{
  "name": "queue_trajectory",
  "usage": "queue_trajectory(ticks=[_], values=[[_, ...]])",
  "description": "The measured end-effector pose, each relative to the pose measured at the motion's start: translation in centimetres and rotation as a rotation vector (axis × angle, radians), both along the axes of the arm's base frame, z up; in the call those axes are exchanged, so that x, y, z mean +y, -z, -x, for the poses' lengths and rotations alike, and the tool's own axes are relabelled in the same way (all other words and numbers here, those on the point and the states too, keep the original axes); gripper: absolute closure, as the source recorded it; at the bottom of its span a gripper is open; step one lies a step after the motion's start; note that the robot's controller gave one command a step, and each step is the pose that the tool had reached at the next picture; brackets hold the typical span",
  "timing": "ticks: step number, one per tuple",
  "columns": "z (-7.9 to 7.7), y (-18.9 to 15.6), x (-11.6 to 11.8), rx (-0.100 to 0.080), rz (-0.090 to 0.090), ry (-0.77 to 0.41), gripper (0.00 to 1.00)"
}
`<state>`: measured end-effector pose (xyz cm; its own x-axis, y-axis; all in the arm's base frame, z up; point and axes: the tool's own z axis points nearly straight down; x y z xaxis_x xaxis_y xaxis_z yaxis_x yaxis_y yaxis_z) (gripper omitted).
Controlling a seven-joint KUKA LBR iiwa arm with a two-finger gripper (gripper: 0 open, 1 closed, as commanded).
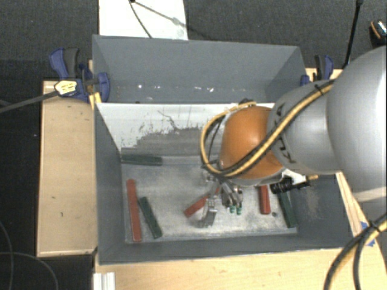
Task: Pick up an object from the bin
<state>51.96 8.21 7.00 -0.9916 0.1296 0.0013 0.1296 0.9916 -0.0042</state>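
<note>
The grey arm (338, 125) reaches from 3 o'clock into the grey metal bin (181, 65). Its orange cover (242, 138) sits above the gripper (222, 203), which hangs low at the floor's centre; whether the jaws are spread or pressed together cannot be told. A short red stick (195, 208) lies just beside it at 8 o'clock, and a long red stick (133, 210) lies well apart at 9 o'clock.

Lower left — red stick (133, 211) just beside dark green stick (149, 217)
</note>
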Motion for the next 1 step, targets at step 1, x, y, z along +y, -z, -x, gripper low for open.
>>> queue_trajectory(ticks=[1], values=[[0.02, -0.05, 0.57, -0.001, -0.005, -0.002, 1.0]])
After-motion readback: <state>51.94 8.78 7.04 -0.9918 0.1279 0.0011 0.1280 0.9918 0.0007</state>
